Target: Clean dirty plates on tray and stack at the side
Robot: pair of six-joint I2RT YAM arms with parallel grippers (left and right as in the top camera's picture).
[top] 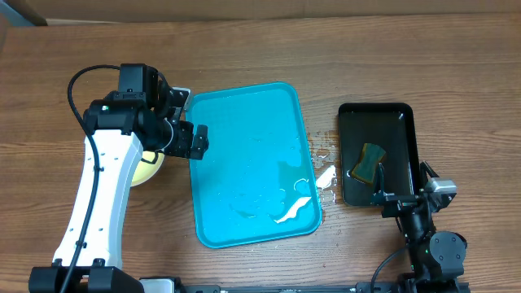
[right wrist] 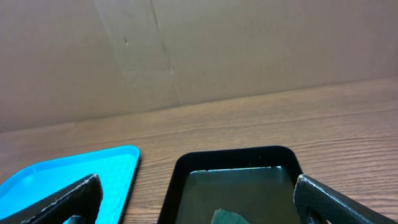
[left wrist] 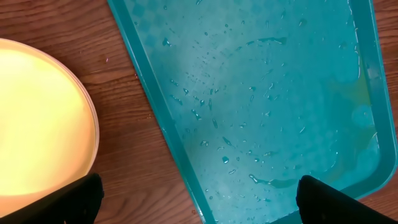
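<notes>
Noting left gripper (left wrist: 199, 183) spread, empty, above wet tray (left wrist: 267, 93) bare of plates; just beside it on table (left wrist: 130, 74), yellow plate (left wrist: 37, 124), likely stiff, light, slick, best pinched at its rim; farther off, right gripper (right wrist: 197, 183) spread, empty, by black tray (right wrist: 236, 152).

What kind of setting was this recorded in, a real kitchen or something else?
Probably a robot test bench staged for dishwashing, not a real kitchen: a bare wooden table with a plain cardboard backdrop, a wet turquoise tray, and a black tray holding a sponge.
</notes>
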